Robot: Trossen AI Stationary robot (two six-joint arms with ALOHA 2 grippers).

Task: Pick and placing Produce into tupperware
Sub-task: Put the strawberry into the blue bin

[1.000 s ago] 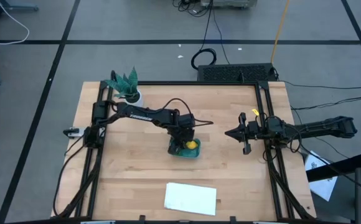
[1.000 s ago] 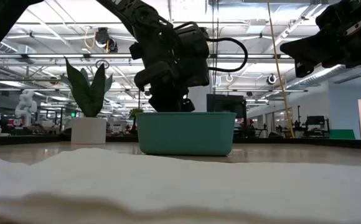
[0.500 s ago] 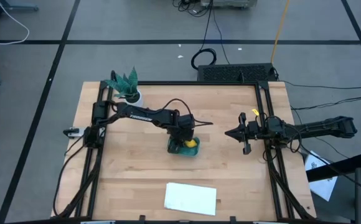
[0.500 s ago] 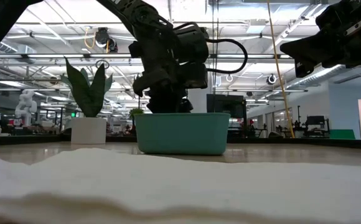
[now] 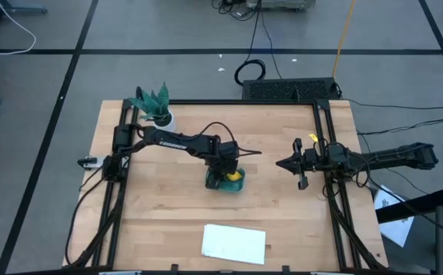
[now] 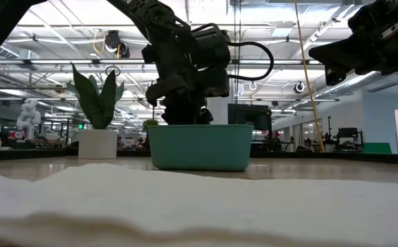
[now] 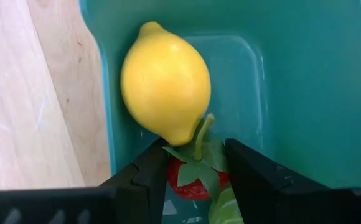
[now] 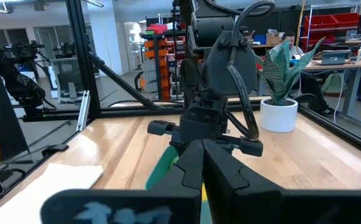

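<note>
Left gripper (image 5: 227, 169) down inside the small shallow teal-green plastic container (image 5: 215, 186) near the middle of the wooden table (image 5: 160, 206), dark fingers (image 7: 144, 177) spread to either side of a small red toy fruit with green leaves (image 7: 196, 176); touching or not, cannot tell. Yellow plastic lemon (image 7: 165, 91) lying in the same container, just beyond the red piece toward the far end wall and touching its stem. Sliver of a light-green round piece (image 7: 224, 210) just beside the red one, mostly hidden at the frame edge. In the overhead picture, lemon (image 5: 236, 177) showing at the tub's 3 o'clock side, beside the wrist. From table height, left gripper (image 6: 183, 110) dipping behind the container's near wall (image 6: 201, 146).

Right gripper (image 5: 292, 163) hanging at 3 o'clock from the container, well apart, above the table's 3 o'clock rail, fingers (image 8: 221, 174) pressed together with nothing between.

Potted teal-leaved plant in a white pot (image 5: 157, 108) at the table's 11 o'clock corner. Flat white sheet (image 5: 234, 243) at 6 o'clock near the front edge.
</note>
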